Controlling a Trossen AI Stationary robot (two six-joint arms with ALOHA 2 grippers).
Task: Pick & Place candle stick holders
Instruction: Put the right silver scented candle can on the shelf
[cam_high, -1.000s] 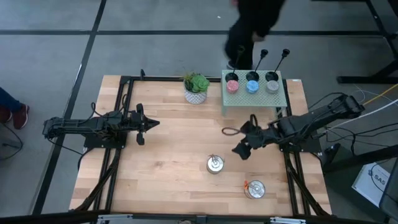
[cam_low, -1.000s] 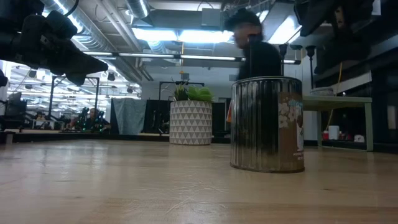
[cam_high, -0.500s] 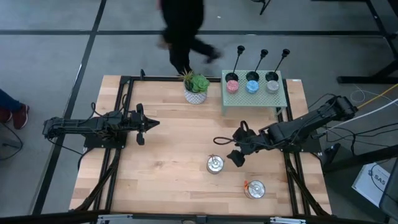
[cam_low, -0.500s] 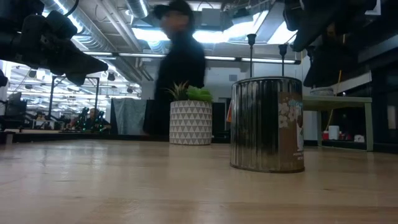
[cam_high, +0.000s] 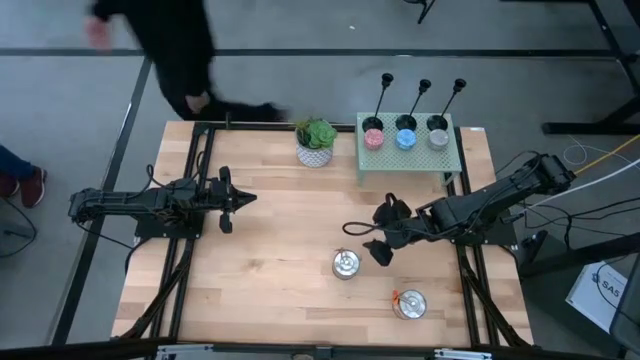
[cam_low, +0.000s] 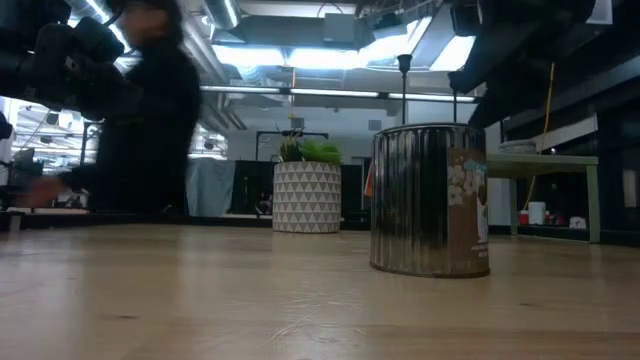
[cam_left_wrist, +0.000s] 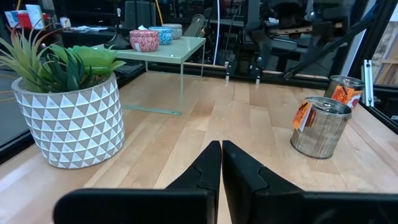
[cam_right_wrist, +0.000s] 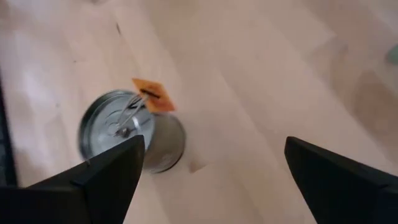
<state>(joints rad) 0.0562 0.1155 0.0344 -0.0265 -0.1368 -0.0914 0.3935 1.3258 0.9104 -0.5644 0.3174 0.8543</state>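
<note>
- Black candle stick holders, three of them, stand in a row at the far side of a pale green stand on the table's far right; their thin stems rise above three small round candles, pink, blue and grey.
- Right gripper hovers over the wooden table with its jaws spread wide and nothing between them, near a silver tin; in the right wrist view a tin with an orange tag lies below its fingers.
- Second tin sits nearer the front edge.
- Left gripper waits over the table's left side, fingers pressed together, holding nothing.
- Potted plant stands beside the green stand.
- Person in dark clothes walks past the far edge.
</note>
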